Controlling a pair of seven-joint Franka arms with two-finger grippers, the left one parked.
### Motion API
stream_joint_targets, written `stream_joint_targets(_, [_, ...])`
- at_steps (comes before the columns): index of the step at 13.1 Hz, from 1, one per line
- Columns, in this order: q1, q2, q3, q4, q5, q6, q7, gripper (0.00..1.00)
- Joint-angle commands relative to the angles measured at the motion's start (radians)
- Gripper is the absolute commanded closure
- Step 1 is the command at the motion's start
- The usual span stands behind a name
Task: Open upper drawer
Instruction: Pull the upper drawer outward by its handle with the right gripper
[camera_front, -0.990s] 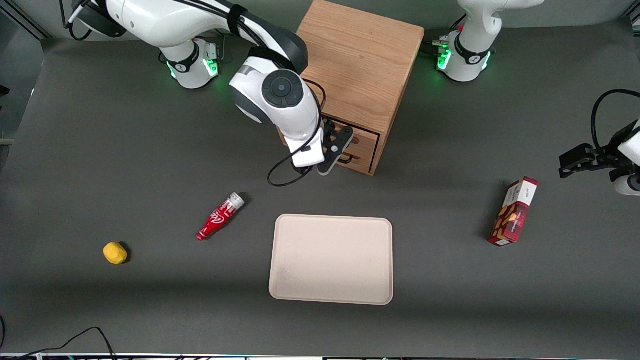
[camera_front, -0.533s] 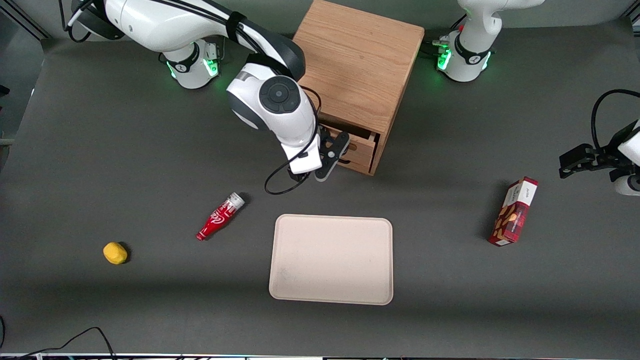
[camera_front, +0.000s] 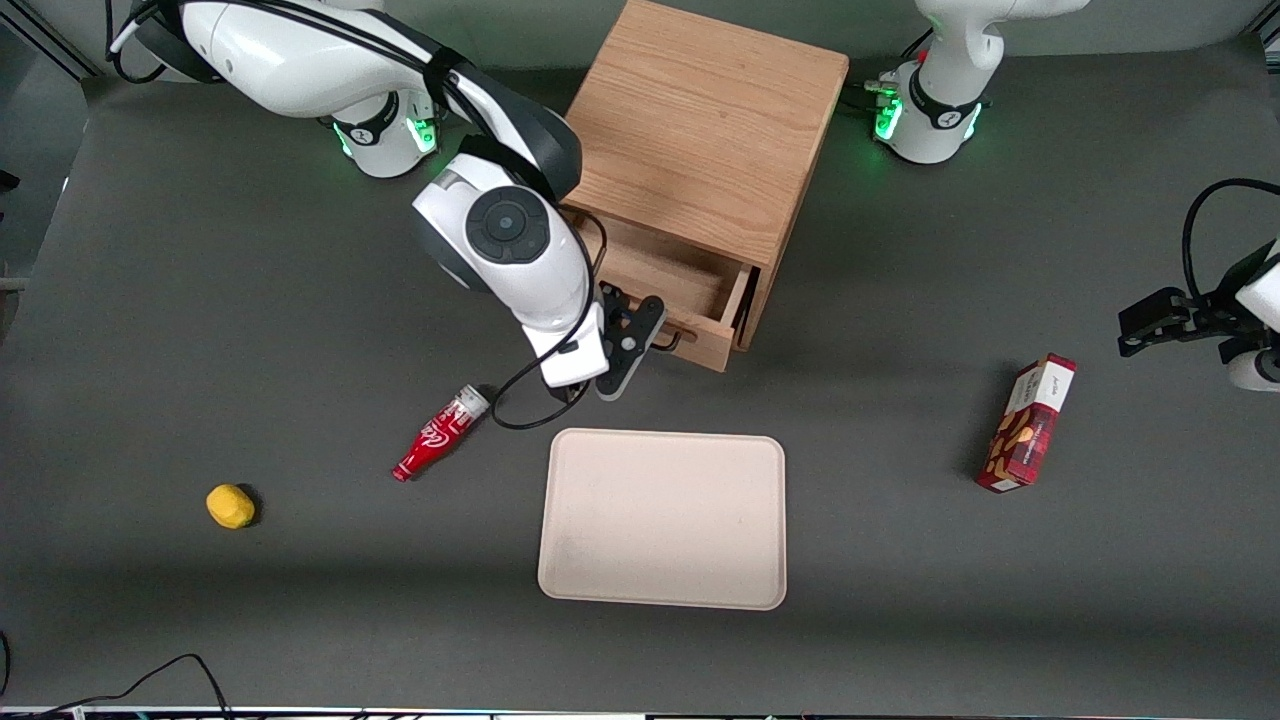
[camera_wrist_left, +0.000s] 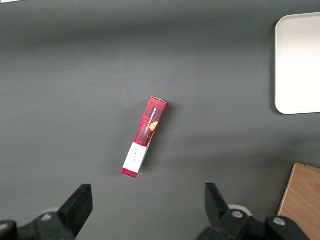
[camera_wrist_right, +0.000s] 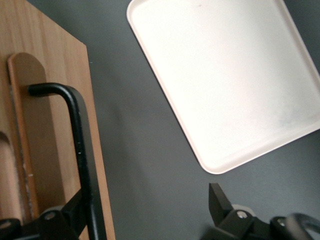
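The upper drawer (camera_front: 668, 278) of the wooden cabinet (camera_front: 700, 130) stands partly pulled out, its shallow tray showing. Its front carries a thin black wire handle (camera_front: 678, 341), also in the right wrist view (camera_wrist_right: 80, 150). My right gripper (camera_front: 648, 338) is in front of the drawer at the handle. In the right wrist view the gripper (camera_wrist_right: 145, 212) is open wide. The handle bar lies against the inside of one finger (camera_wrist_right: 60, 217), and the other finger (camera_wrist_right: 220, 202) stands well apart over the mat. The bottom drawer is hidden under the upper one.
A beige tray (camera_front: 662, 520) lies nearer the front camera than the cabinet, also in the right wrist view (camera_wrist_right: 225, 75). A red bottle (camera_front: 440, 436) and a yellow object (camera_front: 230, 505) lie toward the working arm's end. A red box (camera_front: 1030, 422) lies toward the parked arm's end.
The upper drawer has slid out of the cabinet toward the front camera. My right gripper has moved the same way with the handle, toward the tray.
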Motion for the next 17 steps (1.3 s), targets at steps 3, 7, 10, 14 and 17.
stream_joint_targets(3, [0.024,0.056,-0.058,0.084,-0.019,0.018,-0.068,0.0])
stream_joint_targets(7, [0.026,0.093,-0.084,0.138,-0.018,0.024,-0.103,0.0])
stream_joint_targets(10, [0.021,0.119,-0.1,0.175,-0.018,0.024,-0.126,0.0])
stream_joint_targets(14, [0.007,0.146,-0.115,0.219,-0.016,0.024,-0.16,0.0])
stream_joint_targets(17, [-0.026,0.148,-0.126,0.227,-0.015,0.038,-0.174,0.0])
